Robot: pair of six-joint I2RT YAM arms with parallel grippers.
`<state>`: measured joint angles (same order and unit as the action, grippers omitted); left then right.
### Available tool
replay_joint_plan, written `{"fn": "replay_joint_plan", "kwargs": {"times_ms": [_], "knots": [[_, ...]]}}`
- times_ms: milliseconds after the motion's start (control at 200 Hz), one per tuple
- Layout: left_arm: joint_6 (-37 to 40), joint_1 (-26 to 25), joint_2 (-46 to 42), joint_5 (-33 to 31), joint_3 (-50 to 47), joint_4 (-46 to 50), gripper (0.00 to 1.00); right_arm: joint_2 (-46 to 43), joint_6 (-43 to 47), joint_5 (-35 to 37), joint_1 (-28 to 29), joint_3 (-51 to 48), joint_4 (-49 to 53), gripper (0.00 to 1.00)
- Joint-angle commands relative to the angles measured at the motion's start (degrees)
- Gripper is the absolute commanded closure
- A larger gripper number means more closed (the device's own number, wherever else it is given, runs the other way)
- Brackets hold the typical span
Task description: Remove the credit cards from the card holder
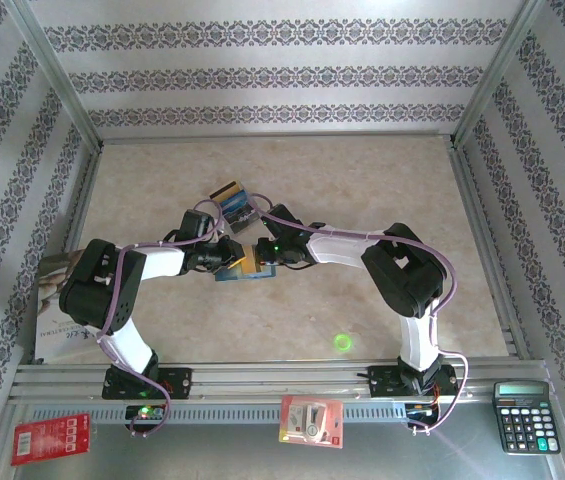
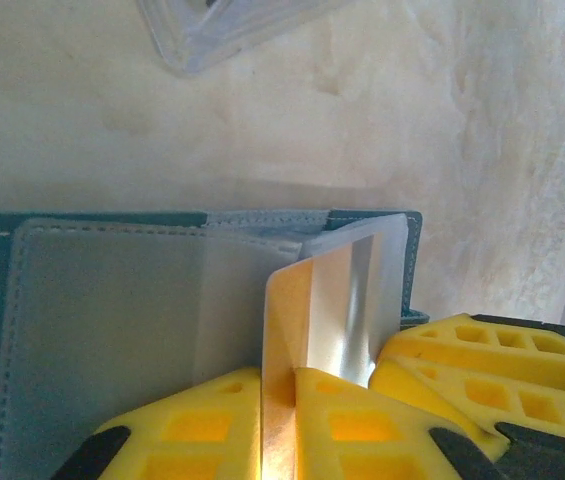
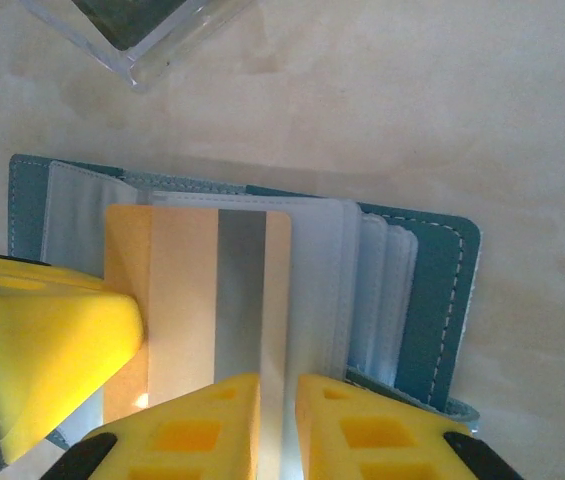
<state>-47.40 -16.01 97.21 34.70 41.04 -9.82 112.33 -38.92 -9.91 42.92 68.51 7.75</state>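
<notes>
The slate-blue card holder (image 1: 245, 271) lies open mid-table under both grippers, its clear sleeves fanned out (image 3: 442, 300). A tan-gold credit card (image 3: 202, 300) with a silvery stripe sticks partly out of a sleeve. My left gripper (image 2: 278, 425) is closing on that card's edge (image 2: 322, 310). My right gripper (image 3: 278, 430) is shut on the same card. The two grippers nearly touch (image 1: 245, 250). Other credit cards, tan (image 1: 228, 190) and blue-printed (image 1: 241, 209), lie just beyond the holder.
A clear plastic tray corner (image 3: 132, 40) sits just beyond the holder. A black calculator (image 1: 525, 415) and red-and-white packets (image 1: 311, 420) (image 1: 50, 438) lie on the front rail. A booklet (image 1: 57, 315) lies at the left edge. Metal frame rails border the table.
</notes>
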Motion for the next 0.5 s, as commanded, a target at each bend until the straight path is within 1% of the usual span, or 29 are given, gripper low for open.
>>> {"fn": "replay_joint_plan", "kwargs": {"times_ms": [0, 135, 270, 410, 495], "knots": [[2.2, 0.6, -2.3, -1.1, -0.3, 1.5, 0.88, 2.6, -0.6, 2.6, 0.0, -0.3, 4.4, 0.8], [3.3, 0.7, -2.9, -1.9, -0.7, 2.8, 0.89, 2.7, -0.6, 3.4, 0.1, -0.3, 4.6, 0.8], [4.8, 1.1, -4.3, -4.0, -1.0, 5.3, 0.91, 2.8, -0.8, 4.4, 0.1, -0.5, 4.9, 0.8], [7.4, 1.9, -7.1, -6.0, -0.9, 9.2, 0.92, 2.6, -0.7, 5.3, 0.1, -0.7, 4.9, 0.8], [9.2, 2.6, -9.6, -7.6, -1.0, 12.4, 0.95, 2.3, -0.5, 5.2, 0.0, -0.4, 4.9, 0.8]]}}
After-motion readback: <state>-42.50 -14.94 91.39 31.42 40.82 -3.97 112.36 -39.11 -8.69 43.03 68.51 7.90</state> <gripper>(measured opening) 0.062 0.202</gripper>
